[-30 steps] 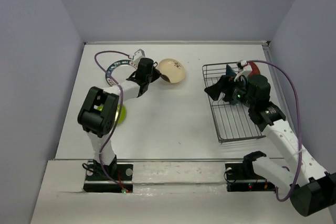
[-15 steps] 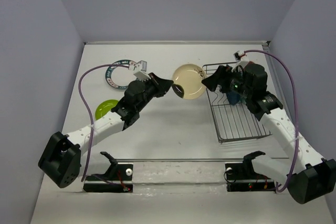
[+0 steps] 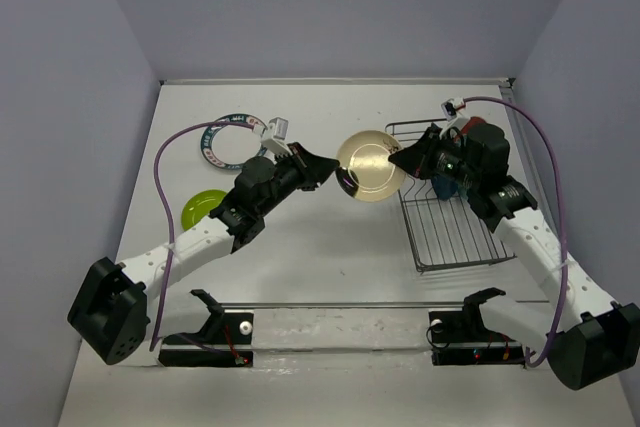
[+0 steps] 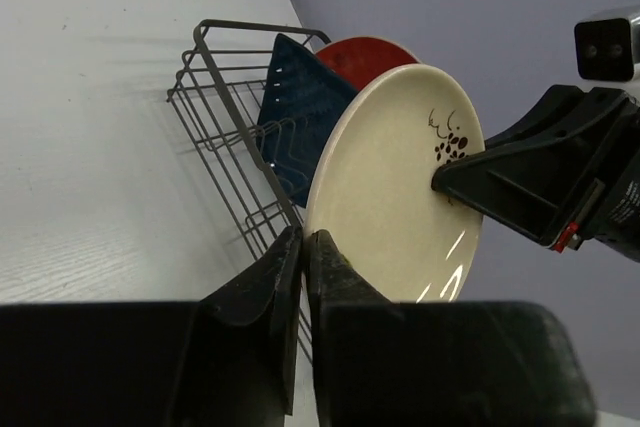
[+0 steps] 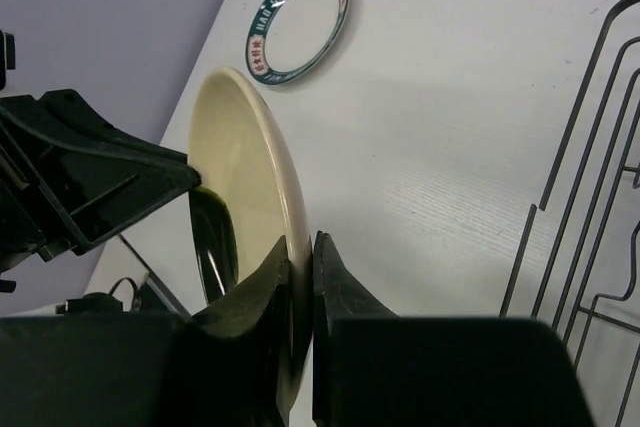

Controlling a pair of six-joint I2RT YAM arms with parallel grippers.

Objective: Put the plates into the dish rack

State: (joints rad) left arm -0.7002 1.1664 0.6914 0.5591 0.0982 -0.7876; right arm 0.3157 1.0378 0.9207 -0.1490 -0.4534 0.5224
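Note:
The shiny gold plate (image 3: 370, 167) (image 4: 400, 187) (image 5: 245, 177) hangs roughly level in the air between both arms, left of the dish rack (image 3: 450, 237) (image 4: 215, 97). My right gripper (image 3: 402, 161) (image 5: 300, 247) is shut on its right rim. My left gripper (image 3: 333, 171) (image 4: 303, 239) sits at the plate's left rim, its jaws parted by a narrow slit with no plate visible in the slit. A dark blue leaf-shaped plate (image 4: 300, 107) and a red plate (image 4: 365, 52) stand in the rack. The white plate with the green lettered rim (image 3: 228, 139) (image 5: 298, 22) and the lime green plate (image 3: 203, 207) lie flat at the left.
The rack stands near the right wall (image 3: 580, 67). Its near half holds only bare wires (image 3: 455, 247). A purple cable (image 3: 555, 197) loops along each arm. The arm bases (image 3: 215, 332) sit at the near edge.
The left arm carried the gold plate rightward toward the rack and held it roughly level. The right gripper stayed almost in place and closed on its rim. The left jaws have begun to part.

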